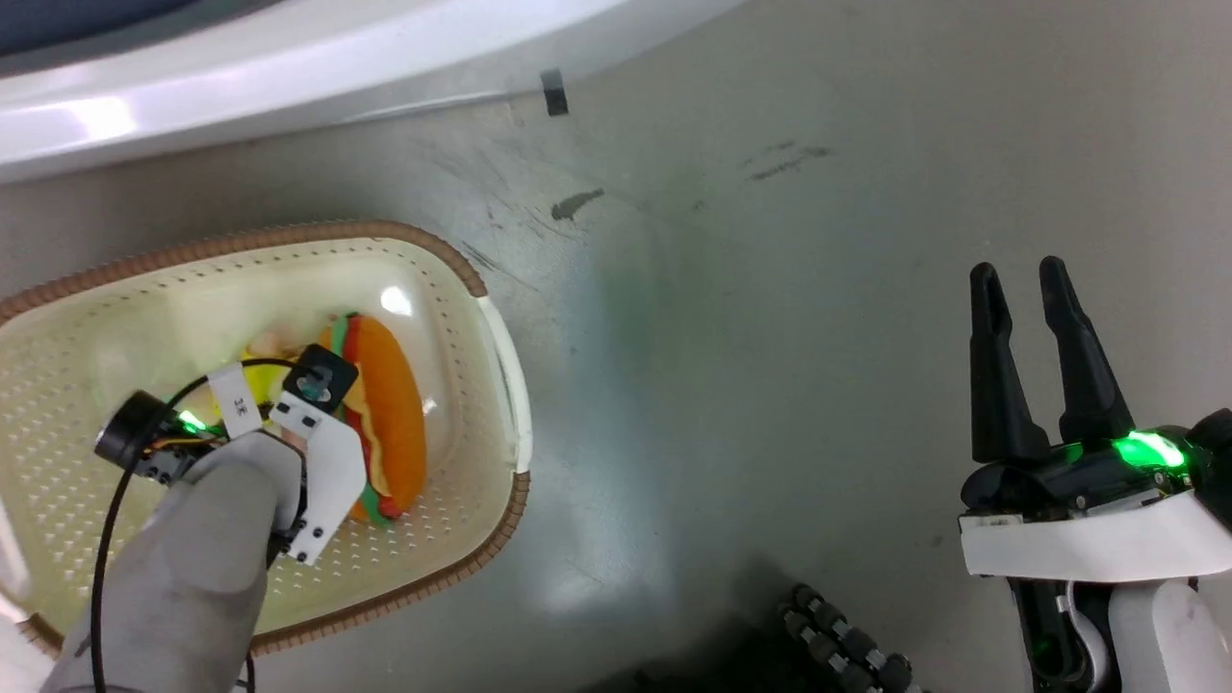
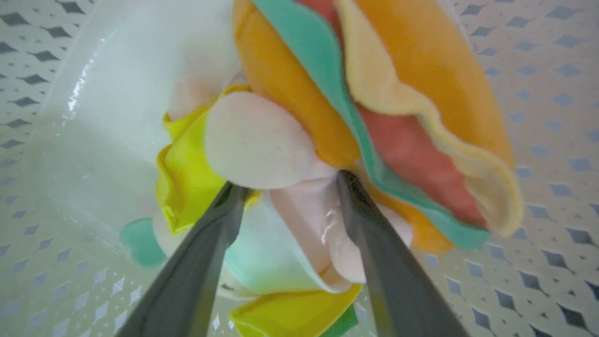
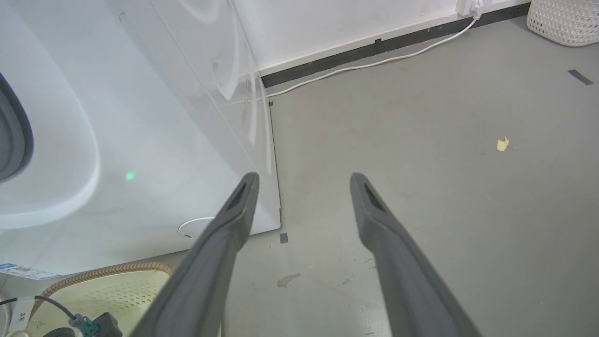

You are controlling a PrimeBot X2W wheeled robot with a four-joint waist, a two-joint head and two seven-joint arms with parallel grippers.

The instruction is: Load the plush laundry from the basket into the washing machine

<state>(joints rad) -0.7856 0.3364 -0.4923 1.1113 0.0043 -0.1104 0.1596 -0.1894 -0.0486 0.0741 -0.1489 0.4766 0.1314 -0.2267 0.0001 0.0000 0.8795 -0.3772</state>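
Fingers [image 2: 196, 262] of the left gripper [image 2: 288, 187], long and dark, stand apart on either side of the pale pink figure of the plush laundry [image 2: 355, 107], a soft orange hot dog with green, red and yellow layers. The tips touch the plush, but the jaws are released, not clamped on it. In the head view the plush laundry [image 1: 395, 414] lies in the middle of the basket [image 1: 318, 231], a small cream-white perforated plastic tub with a brown woven rim, at the lower left of the frame. The left wrist hangs over it.

Across the upper left runs the glossy white front of the washing machine [image 1: 289, 77], just beside the basket's far rim. The grey scuffed floor [image 1: 770, 337] takes up the rest. At the lower right the right gripper [image 1: 1017, 279] hovers over bare floor, well apart from the basket, its two fingers spread and holding nothing. The right wrist view shows the washing machine's white side [image 3: 140, 140] at the left. A white cable [image 3: 374, 63] runs along the wall at the top.
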